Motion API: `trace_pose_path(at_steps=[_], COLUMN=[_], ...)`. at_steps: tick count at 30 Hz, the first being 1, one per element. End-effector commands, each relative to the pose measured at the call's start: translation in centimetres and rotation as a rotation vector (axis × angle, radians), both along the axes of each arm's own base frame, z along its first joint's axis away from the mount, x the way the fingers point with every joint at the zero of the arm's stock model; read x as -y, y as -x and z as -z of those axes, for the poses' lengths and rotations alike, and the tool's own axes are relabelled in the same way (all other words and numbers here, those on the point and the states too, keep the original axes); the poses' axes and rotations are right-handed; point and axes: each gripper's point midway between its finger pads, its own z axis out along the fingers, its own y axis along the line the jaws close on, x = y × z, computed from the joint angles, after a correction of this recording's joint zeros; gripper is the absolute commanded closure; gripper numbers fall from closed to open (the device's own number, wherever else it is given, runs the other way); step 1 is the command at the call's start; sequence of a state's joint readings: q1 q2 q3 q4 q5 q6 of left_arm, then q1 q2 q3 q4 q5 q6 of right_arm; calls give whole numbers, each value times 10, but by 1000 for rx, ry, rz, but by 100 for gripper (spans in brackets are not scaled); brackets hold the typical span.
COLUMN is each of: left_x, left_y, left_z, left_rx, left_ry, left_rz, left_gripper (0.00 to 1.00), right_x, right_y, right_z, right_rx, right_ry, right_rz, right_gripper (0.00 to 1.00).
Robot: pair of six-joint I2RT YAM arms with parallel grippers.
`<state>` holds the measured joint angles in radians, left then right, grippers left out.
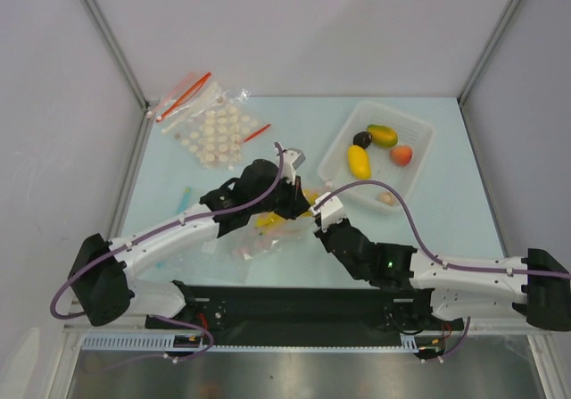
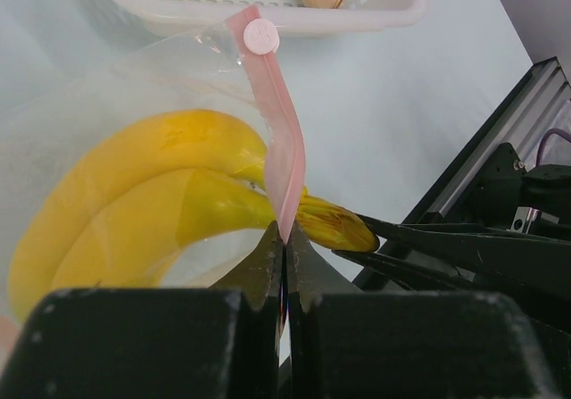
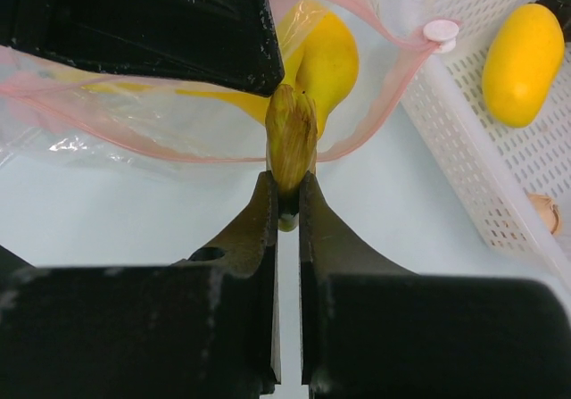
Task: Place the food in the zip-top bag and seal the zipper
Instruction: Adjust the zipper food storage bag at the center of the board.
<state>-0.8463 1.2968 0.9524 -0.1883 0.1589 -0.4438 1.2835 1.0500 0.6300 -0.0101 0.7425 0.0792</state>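
Pressure is applied by the right tool (image 3: 287,194), its jaws pinched on the stem of the banana bunch (image 3: 328,60); the left tool (image 2: 284,238) is clamped shut on the zipper (image 2: 285,149). The bunch should be pushed straight inward while the mouth is lifted, so the zip-top bag (image 3: 134,113), just beside the basket (image 3: 446,140), is not dragged. The mango (image 1: 382,136) and peach (image 1: 401,154) are seen inside that basket.

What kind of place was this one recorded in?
Probably a lab test cell, not a kitchen: blank grey panels on a metal frame enclose the pale blue table, and the white basket holds toy fruit.
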Motion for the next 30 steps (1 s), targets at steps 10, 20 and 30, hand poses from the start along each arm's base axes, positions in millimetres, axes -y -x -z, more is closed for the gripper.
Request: trace_pose_path(at_steps=[10,20,30], left_x=[25,36,16], left_y=[10,21,-13], left_z=[-31,-34,-15], left_rx=[105,135,214], left_ry=[21,8,-143], left_rz=[39,83,-77], left_gripper=[99,99,100], right_x=[-11,-6,5], right_y=[-16,-23,-25], right_z=[-17,-13,-22], right_rx=[-166,-220,-279], right_ry=[-299,-347,-461], right_rz=[-70,-75,-113], right_gripper=[100,100,100])
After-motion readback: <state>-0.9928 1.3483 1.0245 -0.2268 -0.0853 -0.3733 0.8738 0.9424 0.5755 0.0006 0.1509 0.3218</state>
